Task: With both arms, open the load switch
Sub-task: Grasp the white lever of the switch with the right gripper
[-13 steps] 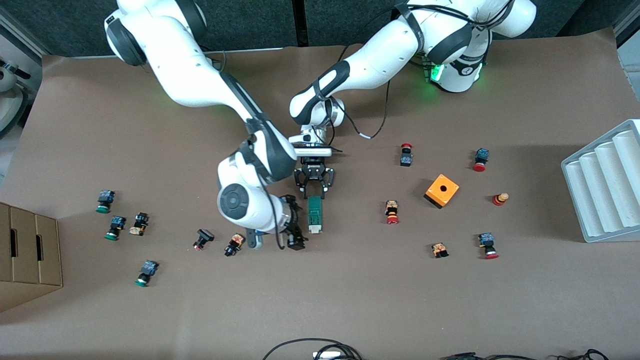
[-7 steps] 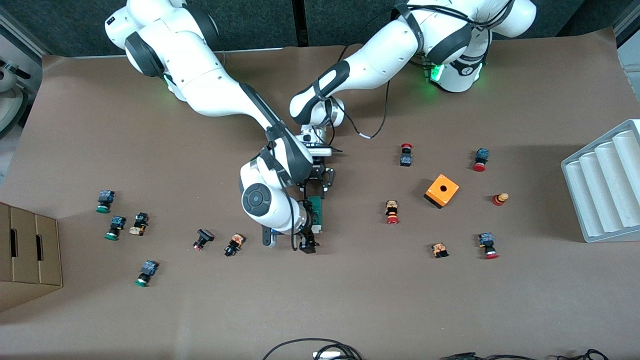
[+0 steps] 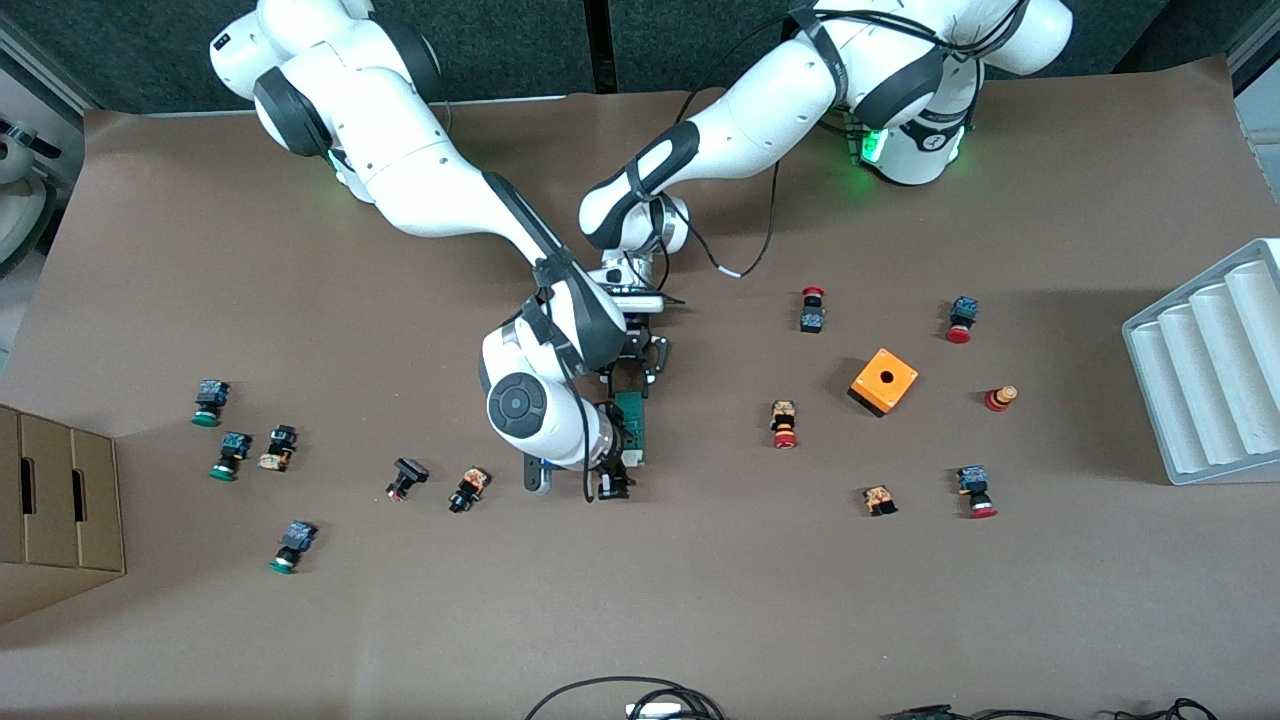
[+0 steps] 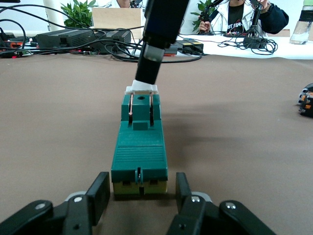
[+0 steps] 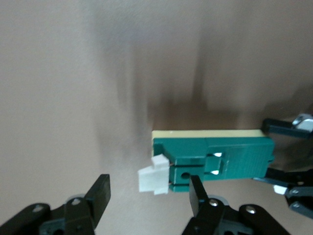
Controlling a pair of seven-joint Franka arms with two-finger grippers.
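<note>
The dark-green load switch lies flat at the table's middle, its white piece at the end nearer the front camera. My left gripper is at the switch's other end. In the left wrist view its fingers straddle the switch with a small gap on each side, so it is open. My right gripper is down at the white end. In the right wrist view it is open, with the white piece between its fingers and untouched.
An orange cube box and several red push buttons lie toward the left arm's end. Green-capped buttons and a cardboard box are toward the right arm's end. A white ridged rack stands at the left arm's edge.
The right arm has swung over and brought its gripper down around the switch's white end, jaws narrowing. The left gripper has stayed at the other end, its jaws slightly narrower.
</note>
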